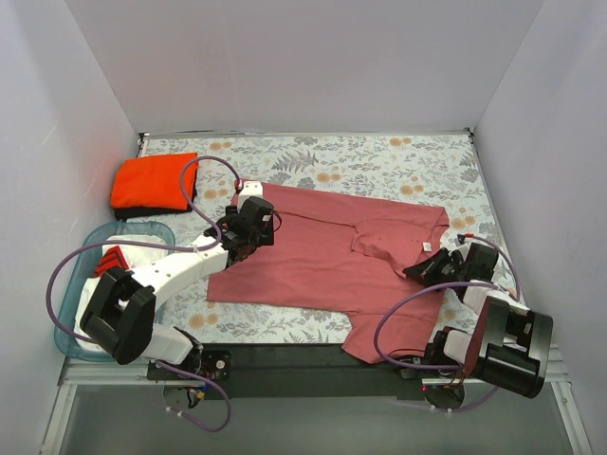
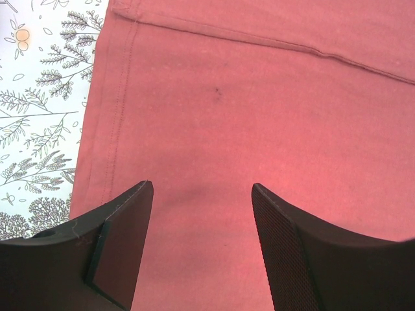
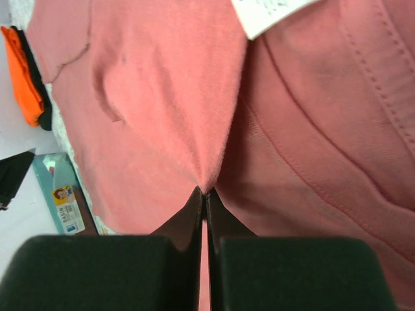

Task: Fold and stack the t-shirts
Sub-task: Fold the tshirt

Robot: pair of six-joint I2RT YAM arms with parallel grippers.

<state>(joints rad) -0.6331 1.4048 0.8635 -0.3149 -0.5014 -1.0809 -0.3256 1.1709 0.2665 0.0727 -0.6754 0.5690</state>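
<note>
Dusty rose-red cloth covers the middle of the table (image 1: 379, 161): the large red t-shirt (image 1: 322, 256) lies spread out flat on the flower-printed table cover, its collar toward the right side and one sleeve reaching the near edge by the right arm's base. A white label (image 3: 266, 13) shows inside the collar.

The left end effector (image 1: 248, 220) hangs over the shirt's left part, close to a stitched hem. In the left wrist view it (image 2: 201, 194) is released, its jaws spread wide with only flat red cloth (image 2: 259, 97) between them and nothing in their grip. The printed cover (image 2: 39, 97) shows just past the hem on the left.

The right end effector (image 1: 424, 268) sits at the shirt's right side near the collar. In its wrist view it (image 3: 206, 191) is clenched on a pinch of the red t-shirt (image 3: 162, 97), and the cloth rises to a peak that runs into the closed tips.

At the far left corner the orange t-shirt (image 1: 152, 180) lies folded on top of the black t-shirt (image 1: 142, 212), well apart from the red one. A clear blue bin (image 1: 104, 232) stands at the left edge, nearer than that stack, with white and red items inside.
</note>
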